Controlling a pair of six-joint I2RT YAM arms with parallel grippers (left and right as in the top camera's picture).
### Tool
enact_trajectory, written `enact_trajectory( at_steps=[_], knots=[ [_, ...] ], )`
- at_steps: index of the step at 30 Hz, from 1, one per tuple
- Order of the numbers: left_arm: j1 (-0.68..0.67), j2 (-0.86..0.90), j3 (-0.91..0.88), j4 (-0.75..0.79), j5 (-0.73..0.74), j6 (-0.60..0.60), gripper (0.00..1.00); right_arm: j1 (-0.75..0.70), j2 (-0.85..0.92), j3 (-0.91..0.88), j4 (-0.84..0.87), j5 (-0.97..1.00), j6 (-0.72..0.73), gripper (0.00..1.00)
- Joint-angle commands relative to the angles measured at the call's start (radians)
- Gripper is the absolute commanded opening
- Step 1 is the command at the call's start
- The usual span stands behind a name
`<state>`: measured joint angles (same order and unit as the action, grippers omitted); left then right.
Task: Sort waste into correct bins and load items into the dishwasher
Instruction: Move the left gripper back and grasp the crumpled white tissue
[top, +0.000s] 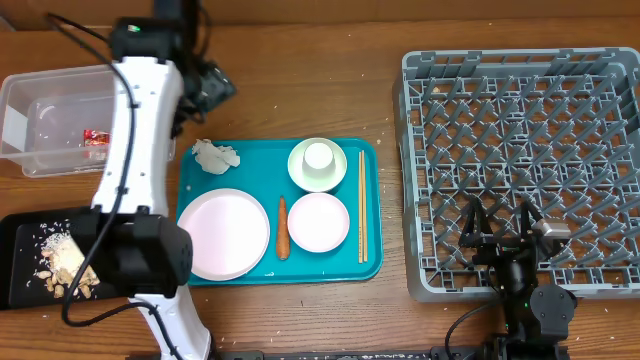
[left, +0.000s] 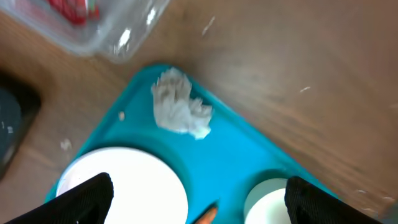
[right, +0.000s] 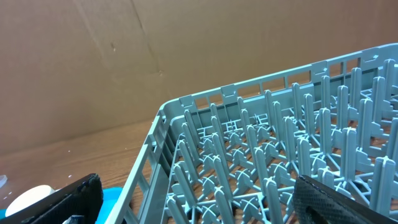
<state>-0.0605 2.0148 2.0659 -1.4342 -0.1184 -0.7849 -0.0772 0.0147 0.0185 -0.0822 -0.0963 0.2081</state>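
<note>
The crumpled white napkin (top: 215, 155) lies at the back left corner of the teal tray (top: 370, 255). On that tray are also the pinkish-white plate (top: 225, 232), the orange carrot (top: 283, 228), a white bowl (top: 300, 175) with the white cup (top: 318, 157) in it, and a pinkish bowl (top: 318, 222). The red wrapper (top: 97, 138) is in the clear tub (top: 40, 90). Pale food scraps (top: 62, 262) lie on the black tray (top: 20, 250). My left gripper (top: 205, 92) is open and empty, above the napkin (left: 180, 109). My right gripper (top: 500, 225) is open and empty over the front of the grey dish rack (top: 415, 150).
Two wooden chopsticks (top: 362, 205) lie along the teal tray's right side. My white left arm (top: 140, 170) crosses over the tub's right end and the black tray. Cardboard walls stand behind the rack (right: 261, 162) in the right wrist view.
</note>
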Motion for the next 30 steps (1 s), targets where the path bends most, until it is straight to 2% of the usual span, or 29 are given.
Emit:
enact_trajectory(
  at_steps=[1,4,9,20,30],
  knots=[
    [-0.007,-0.008,-0.109,0.034,-0.095,-0.106,0.89,-0.003,-0.012,-0.010,0.006,0.009,-0.007,1.00],
    [-0.005,-0.008,-0.201,0.086,-0.095,-0.074,0.86,-0.003,-0.012,-0.010,0.006,0.009,-0.007,1.00],
    [-0.006,-0.008,-0.335,0.205,-0.095,0.068,0.86,-0.003,-0.012,-0.010,0.006,0.009,-0.007,1.00],
    [-0.004,-0.007,-0.579,0.451,-0.102,0.083,0.85,-0.003,-0.012,-0.010,0.005,0.009,-0.007,1.00],
    [0.002,-0.007,-0.624,0.606,-0.118,0.083,0.84,-0.003,-0.012,-0.010,0.006,0.009,-0.006,1.00]
  ],
)
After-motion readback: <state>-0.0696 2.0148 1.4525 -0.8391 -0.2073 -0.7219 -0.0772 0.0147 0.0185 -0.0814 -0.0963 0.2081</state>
